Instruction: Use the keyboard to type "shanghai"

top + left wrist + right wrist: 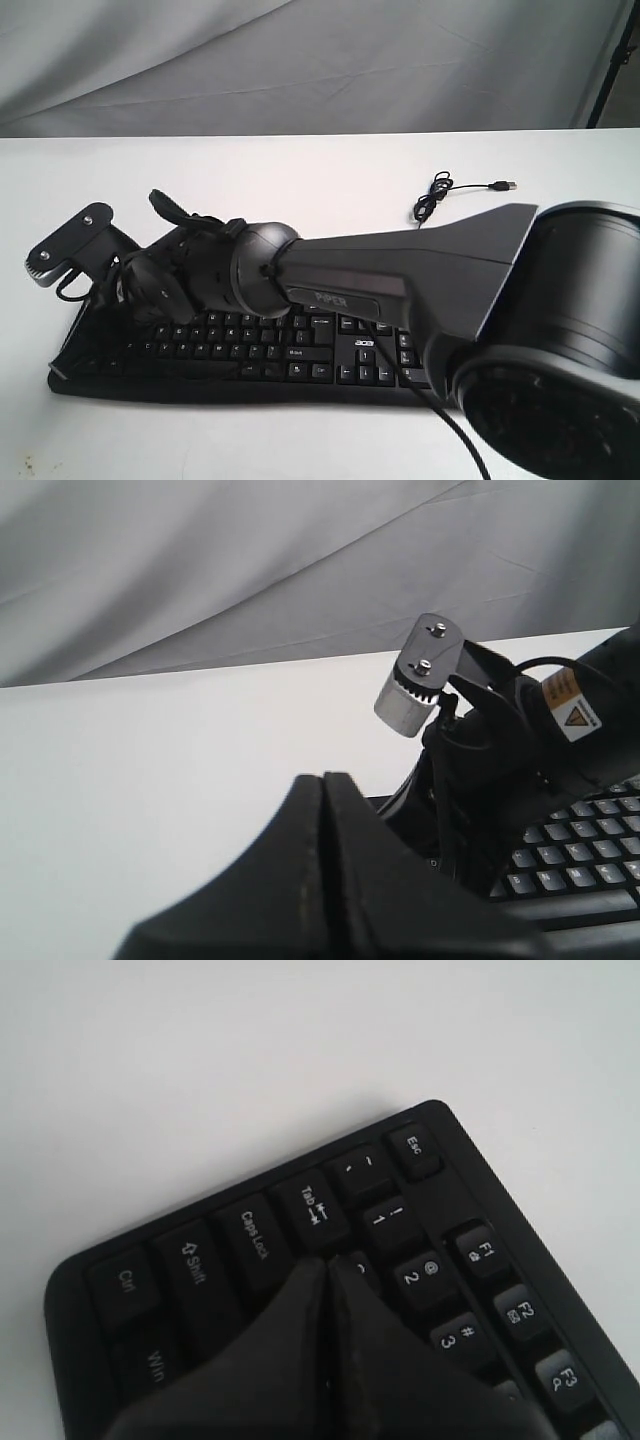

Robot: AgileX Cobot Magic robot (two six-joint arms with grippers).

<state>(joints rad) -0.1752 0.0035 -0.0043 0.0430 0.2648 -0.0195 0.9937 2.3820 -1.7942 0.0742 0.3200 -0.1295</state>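
Across the near half of the white table [300,170] the right arm [400,270] reaches from the right side well past the middle, lying almost along the black Acer keyboard [250,350] beneath it. The keyboard's long axis runs left to right, with the number pad on the right, and its loose USB cable [435,195] trails on the table behind.

That arm's right gripper [330,1265] has its fingers pressed together into one point. It hangs over the far left end of the letter keys, just beside the Tab key [315,1205] and the Caps Lock key [255,1232]. I cannot tell whether the tip touches a key.

By my reckoning the "s" sits a key or so further along the home row towards the number pad, hidden under the fingers, so a short shift along the long axis would reach it.

The left gripper [323,780], also closed tight, sits off the keyboard's left end, doing nothing; the right is plainly nearer.
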